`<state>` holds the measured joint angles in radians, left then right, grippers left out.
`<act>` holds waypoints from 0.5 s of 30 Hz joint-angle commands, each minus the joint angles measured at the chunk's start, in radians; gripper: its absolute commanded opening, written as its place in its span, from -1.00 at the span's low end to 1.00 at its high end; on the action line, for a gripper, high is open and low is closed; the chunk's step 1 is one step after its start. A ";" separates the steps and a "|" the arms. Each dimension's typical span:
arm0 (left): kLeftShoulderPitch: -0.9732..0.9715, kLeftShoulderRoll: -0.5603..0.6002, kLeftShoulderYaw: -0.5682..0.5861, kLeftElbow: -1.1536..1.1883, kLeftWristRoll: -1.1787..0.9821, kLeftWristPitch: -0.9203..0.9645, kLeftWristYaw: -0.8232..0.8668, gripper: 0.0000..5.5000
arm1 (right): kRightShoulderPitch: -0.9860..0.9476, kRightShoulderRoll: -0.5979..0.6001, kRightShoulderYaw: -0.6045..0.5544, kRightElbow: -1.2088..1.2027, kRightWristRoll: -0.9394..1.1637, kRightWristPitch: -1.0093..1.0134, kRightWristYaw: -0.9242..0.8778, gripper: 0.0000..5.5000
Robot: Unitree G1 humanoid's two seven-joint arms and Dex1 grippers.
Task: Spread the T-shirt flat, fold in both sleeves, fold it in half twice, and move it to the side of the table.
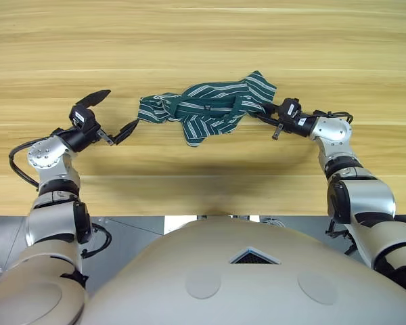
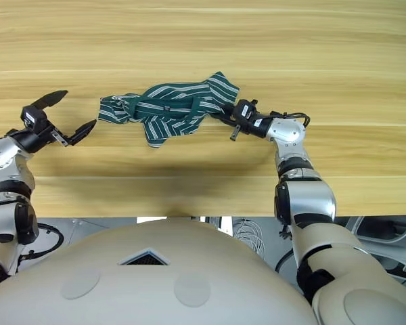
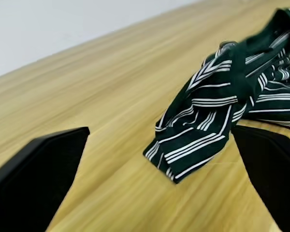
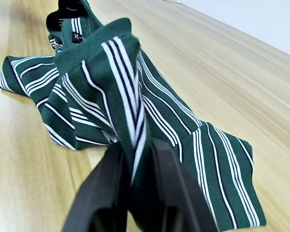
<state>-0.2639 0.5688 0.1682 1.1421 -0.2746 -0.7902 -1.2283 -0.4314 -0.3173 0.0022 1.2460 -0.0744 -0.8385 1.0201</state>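
Note:
A dark green T-shirt [image 1: 206, 106] with white stripes lies bunched and twisted in a long crumpled strip on the wooden table [image 1: 203, 40]. My right gripper [image 1: 262, 114] is shut on the T-shirt's right end, and the right wrist view shows the striped cloth [image 4: 121, 96] pinched between its black fingers [image 4: 104, 188]. My left gripper [image 1: 113, 114] stands open just left of the T-shirt's left end [image 3: 193, 145], with its black fingers [image 3: 36, 174] on either side of that end and not touching it.
The table's front edge [image 1: 203, 213] runs just below both arms, with grey floor beyond it. Bare wood stretches behind and to both sides of the T-shirt.

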 commanded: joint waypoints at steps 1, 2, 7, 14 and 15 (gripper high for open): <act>-0.103 0.009 -0.041 0.031 0.071 0.028 0.000 0.96 | -0.015 -0.012 0.006 0.003 0.005 -0.012 0.006 -0.99; -0.125 0.000 -0.054 0.040 0.089 0.033 0.013 0.96 | -0.014 -0.011 0.008 0.002 0.003 -0.015 0.008 -0.99; -0.224 -0.059 -0.142 0.106 0.236 0.069 0.160 0.96 | -0.007 -0.012 0.005 -0.007 0.023 -0.033 0.060 -0.99; -0.242 -0.088 -0.230 0.154 0.370 0.117 0.246 0.82 | -0.006 -0.010 -0.002 -0.017 0.054 -0.051 0.098 -1.00; -0.244 -0.087 -0.231 0.156 0.374 0.120 0.249 0.75 | -0.005 -0.009 -0.003 -0.019 0.059 -0.052 0.104 -1.00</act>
<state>-0.4890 0.4820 -0.0543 1.2939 0.0830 -0.6820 -0.9927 -0.4292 -0.3200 0.0041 1.2396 -0.0351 -0.8809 1.1094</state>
